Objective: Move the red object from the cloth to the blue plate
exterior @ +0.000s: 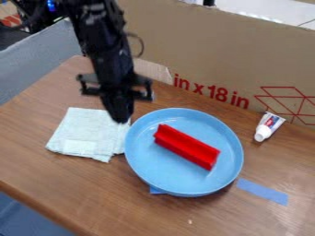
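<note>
We see the red object [187, 147] lying flat inside the blue plate [229, 171], about at the plate's middle. Its long axis runs on a diagonal, from the upper left near the plate's far-left rim down toward the lower right, ending well past the centre of the dish. Bare blue surface shows on every side of it, most of it toward the near rim.

The end effector [118, 114] hangs above the desk [37, 180], over the gap between the cloth [87, 135] and the plate's left rim. Its fingers are drawn together into one dark tip pointing almost straight down, and we see nothing between them. It does not touch the red object.

The cloth lies flat just left of the plate, its right edge close to the rim. A cardboard box [234, 55] forms a wall along the far side of the desk. A small white tube [267, 126] lies to the right of the plate, near the box. A strip of blue tape [262, 193] sits on the desk at the plate's near right. Open wood remains along the near edge and at the left of the cloth.
</note>
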Robot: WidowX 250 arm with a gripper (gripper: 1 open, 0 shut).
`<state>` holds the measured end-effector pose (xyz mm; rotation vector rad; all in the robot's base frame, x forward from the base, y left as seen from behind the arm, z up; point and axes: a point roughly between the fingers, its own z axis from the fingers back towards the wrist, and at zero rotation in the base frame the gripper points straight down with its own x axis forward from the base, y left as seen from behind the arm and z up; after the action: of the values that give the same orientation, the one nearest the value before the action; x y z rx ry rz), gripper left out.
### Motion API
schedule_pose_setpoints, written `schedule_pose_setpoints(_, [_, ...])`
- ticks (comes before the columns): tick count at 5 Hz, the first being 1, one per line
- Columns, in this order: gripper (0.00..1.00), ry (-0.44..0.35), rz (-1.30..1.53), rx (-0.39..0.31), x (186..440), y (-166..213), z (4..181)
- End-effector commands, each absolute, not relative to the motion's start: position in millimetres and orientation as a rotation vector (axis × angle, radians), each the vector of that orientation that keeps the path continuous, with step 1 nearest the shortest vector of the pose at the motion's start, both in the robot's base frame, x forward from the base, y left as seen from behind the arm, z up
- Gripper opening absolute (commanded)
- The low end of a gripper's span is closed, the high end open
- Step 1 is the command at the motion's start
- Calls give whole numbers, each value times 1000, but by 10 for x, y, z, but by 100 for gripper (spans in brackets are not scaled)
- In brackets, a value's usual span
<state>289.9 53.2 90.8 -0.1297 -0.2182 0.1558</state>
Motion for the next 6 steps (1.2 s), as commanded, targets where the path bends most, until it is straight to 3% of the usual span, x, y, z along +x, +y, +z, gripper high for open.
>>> schedule_pose_setpoints(1, [0, -295, 181, -142, 3251, 568, 1203])
schedule_pose_setpoints(2, [0, -274, 171, -132, 3252, 628, 1242])
schedule_pose_setpoints(3, [100, -248, 157, -127, 3290, 678, 1239])
schedule_pose_setpoints(4, [100, -224, 154, -126, 3289, 638, 1266])
schedule_pose_setpoints(5, [100, -206, 111, -46, 3142, 616, 1272])
schedule_pose_setpoints(6, [100, -212, 39, 33, 3023, 574, 1153])
